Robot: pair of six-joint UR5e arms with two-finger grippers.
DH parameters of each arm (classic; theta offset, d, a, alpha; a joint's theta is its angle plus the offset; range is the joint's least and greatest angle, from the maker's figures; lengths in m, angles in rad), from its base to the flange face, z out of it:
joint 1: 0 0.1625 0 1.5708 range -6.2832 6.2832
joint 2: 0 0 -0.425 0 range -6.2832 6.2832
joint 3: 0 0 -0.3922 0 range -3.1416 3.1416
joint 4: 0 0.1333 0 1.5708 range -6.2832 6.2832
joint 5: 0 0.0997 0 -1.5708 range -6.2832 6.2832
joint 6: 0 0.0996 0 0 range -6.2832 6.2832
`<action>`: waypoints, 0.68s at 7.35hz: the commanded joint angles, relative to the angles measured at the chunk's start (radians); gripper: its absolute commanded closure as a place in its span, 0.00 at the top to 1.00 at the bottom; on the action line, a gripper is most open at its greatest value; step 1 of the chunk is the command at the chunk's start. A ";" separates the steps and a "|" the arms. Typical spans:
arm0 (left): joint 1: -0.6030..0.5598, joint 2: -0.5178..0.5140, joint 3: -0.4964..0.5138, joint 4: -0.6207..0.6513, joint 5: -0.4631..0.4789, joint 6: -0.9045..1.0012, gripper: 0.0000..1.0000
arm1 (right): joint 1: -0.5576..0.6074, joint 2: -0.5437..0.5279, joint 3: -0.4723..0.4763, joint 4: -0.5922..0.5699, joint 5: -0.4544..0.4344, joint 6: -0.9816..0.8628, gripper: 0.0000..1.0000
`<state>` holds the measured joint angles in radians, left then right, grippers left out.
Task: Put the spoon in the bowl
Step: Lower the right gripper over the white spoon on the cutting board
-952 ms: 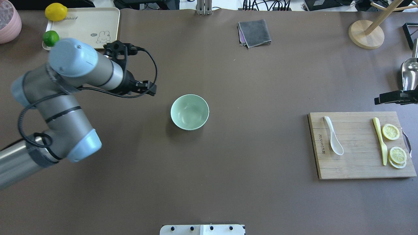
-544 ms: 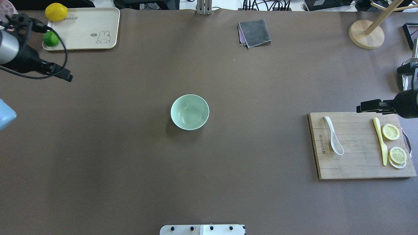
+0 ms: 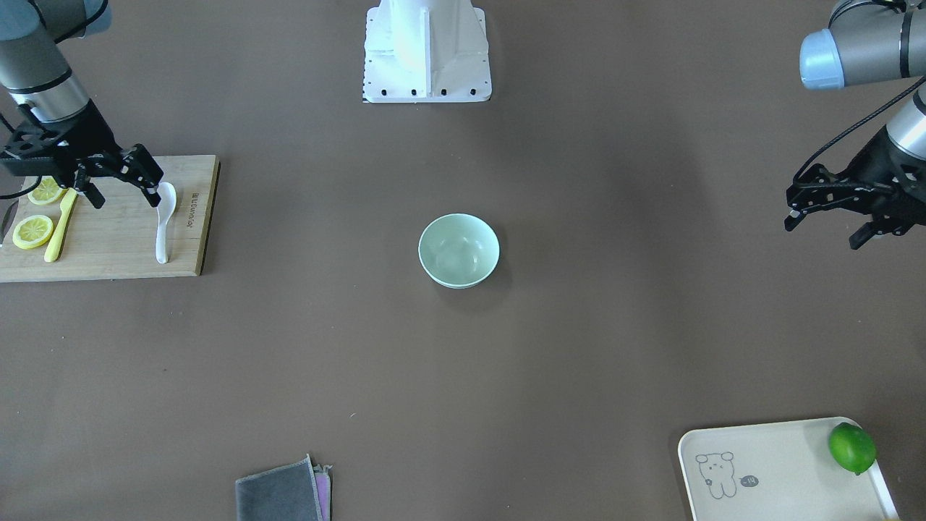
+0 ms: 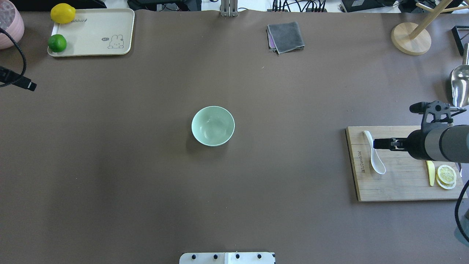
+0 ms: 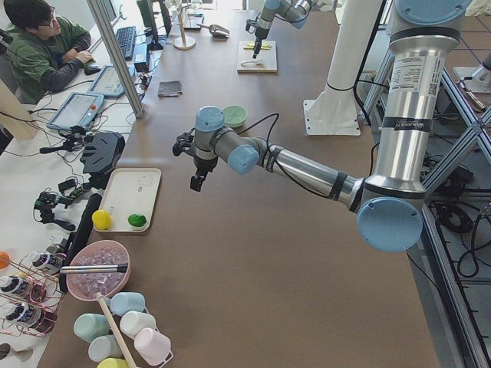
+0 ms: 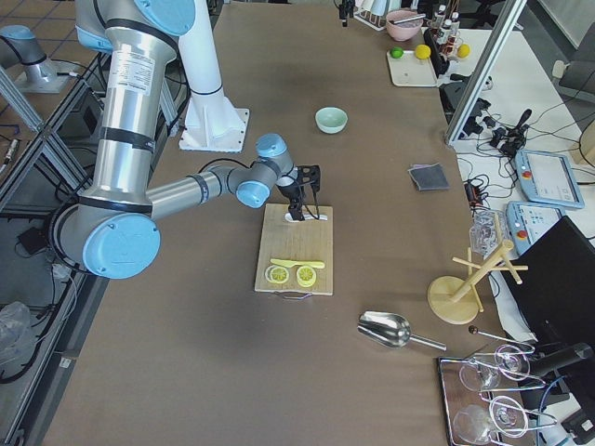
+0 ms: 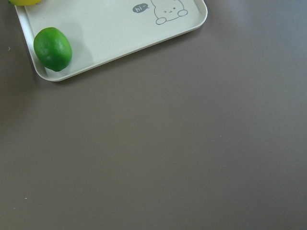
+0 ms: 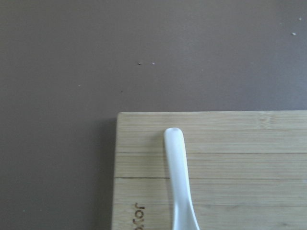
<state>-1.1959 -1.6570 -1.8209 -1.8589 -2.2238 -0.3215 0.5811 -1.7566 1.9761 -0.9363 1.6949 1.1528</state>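
Spoon (image 3: 163, 224) lies flat on the cutting board (image 3: 108, 250), well apart from the bowl (image 3: 459, 250), so I'd centre my right gripper (image 3: 124, 195), fingers wide and empty, across the handle before lowering and closing.

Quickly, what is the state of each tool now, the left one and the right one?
Left tool: open, holding nothing.
Right tool: open, holding nothing, close over the spoon.

Bright even light, soft shadows
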 commanded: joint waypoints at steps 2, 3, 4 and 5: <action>-0.001 0.000 -0.001 -0.012 0.000 -0.010 0.98 | 0.023 0.058 -0.064 -0.003 -0.011 -0.154 0.87; 0.002 0.003 0.002 -0.013 0.001 -0.010 0.98 | 0.055 0.062 -0.075 0.002 0.002 -0.182 0.85; 0.004 0.002 0.002 -0.013 0.001 -0.011 0.98 | 0.060 0.063 -0.082 0.004 0.005 -0.183 0.85; 0.004 0.002 0.002 -0.013 0.001 -0.011 0.98 | 0.060 0.066 -0.095 0.004 0.002 -0.173 0.82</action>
<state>-1.1929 -1.6550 -1.8198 -1.8709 -2.2229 -0.3320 0.6346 -1.6942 1.8964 -0.9338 1.6964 0.9786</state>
